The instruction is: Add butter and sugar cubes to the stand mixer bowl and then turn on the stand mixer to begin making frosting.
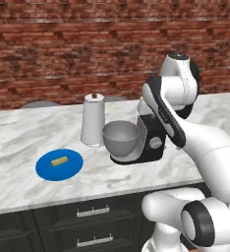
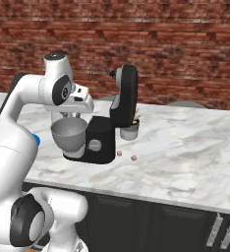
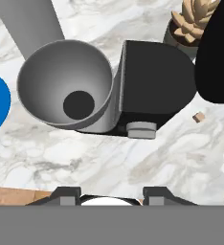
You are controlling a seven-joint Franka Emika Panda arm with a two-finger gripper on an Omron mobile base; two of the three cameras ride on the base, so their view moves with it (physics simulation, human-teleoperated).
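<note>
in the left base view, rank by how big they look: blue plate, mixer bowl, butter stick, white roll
Largest to smallest as they appear:
1. white roll and blue plate: look about alike in area; the plate sits nearer the camera, so unsure
2. stand mixer bowl: a bit smaller, close to those two
3. butter: clearly smallest

The arm (image 1: 166,115) hides the stand mixer (image 1: 149,142) head.
</note>
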